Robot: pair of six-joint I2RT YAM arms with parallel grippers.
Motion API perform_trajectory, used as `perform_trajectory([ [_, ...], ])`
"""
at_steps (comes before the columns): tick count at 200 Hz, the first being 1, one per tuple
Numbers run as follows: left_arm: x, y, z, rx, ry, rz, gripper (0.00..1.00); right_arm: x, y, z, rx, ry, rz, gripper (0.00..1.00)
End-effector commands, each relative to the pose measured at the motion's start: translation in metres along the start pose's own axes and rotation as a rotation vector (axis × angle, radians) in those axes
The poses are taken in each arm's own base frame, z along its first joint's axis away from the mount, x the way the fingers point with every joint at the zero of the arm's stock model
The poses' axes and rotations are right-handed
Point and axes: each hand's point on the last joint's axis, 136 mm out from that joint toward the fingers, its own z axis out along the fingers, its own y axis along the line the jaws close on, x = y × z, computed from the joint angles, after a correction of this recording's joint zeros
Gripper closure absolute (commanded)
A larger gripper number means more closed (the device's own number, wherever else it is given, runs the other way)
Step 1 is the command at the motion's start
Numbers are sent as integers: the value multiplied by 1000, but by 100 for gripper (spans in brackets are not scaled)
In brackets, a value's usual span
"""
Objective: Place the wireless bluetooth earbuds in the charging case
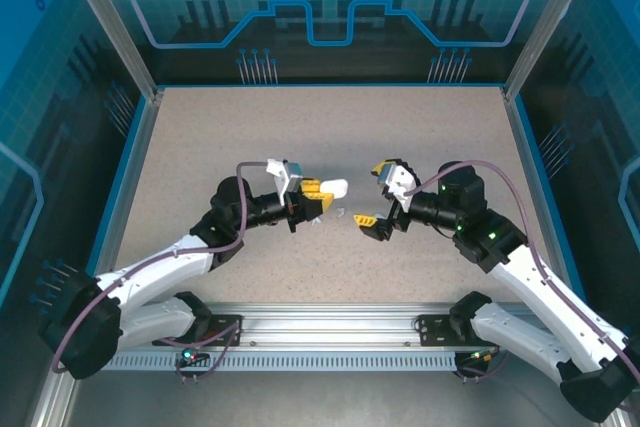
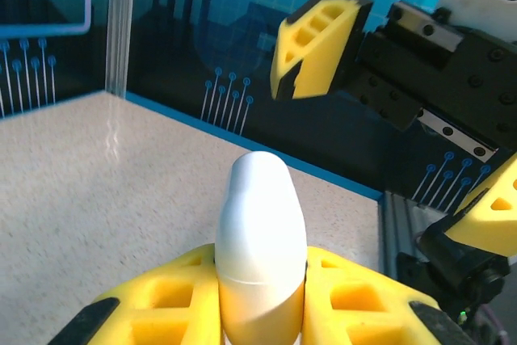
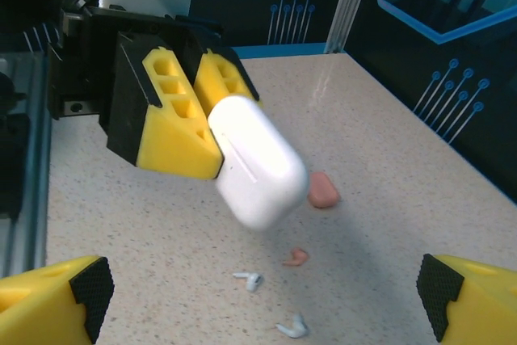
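Note:
My left gripper point(image 1: 316, 193) is shut on a closed white charging case point(image 1: 333, 188), held off the table with its rounded end toward the right arm. In the left wrist view the case point(image 2: 260, 224) stands between the yellow fingers point(image 2: 161, 296). My right gripper point(image 1: 376, 197) stands open just right of it, with nothing between its fingers. In the right wrist view the case point(image 3: 257, 163) hangs above the table. Under it lie two white earbuds point(image 3: 250, 280) point(image 3: 292, 328) and a salmon-red earbud point(image 3: 296, 258). They lie between my right gripper's point(image 3: 262, 306) wide-spread fingertips.
A larger salmon-red pebble-shaped piece point(image 3: 323, 191) lies on the table just beyond the held case. A tiny white earbud point(image 1: 339, 213) shows between the two grippers in the top view. Blue walls and aluminium posts point(image 1: 110, 27) ring the speckled table point(image 1: 330, 127).

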Motion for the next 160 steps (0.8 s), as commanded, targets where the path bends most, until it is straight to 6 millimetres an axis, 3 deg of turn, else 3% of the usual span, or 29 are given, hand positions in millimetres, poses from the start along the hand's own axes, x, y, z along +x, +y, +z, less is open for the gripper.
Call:
perform_trajectory([
  [1,-26,-16,-6,45,-121,215,94,-22,0,-2,-18,-111,40,0],
  [71,-34,-33,-10,103,-190,312,96,-40,-1,14,-99,-132,64,4],
  [76,-35,-34,-10,105,-193,314,96,-52,-3,12,-101,-148,53,5],
  [104,-34,-35,-10,110,-192,316,96,-60,-7,18,-107,-149,56,9],
  [160,-35,-35,-11,108,-193,310,96,-58,-11,26,-107,-114,48,13],
])
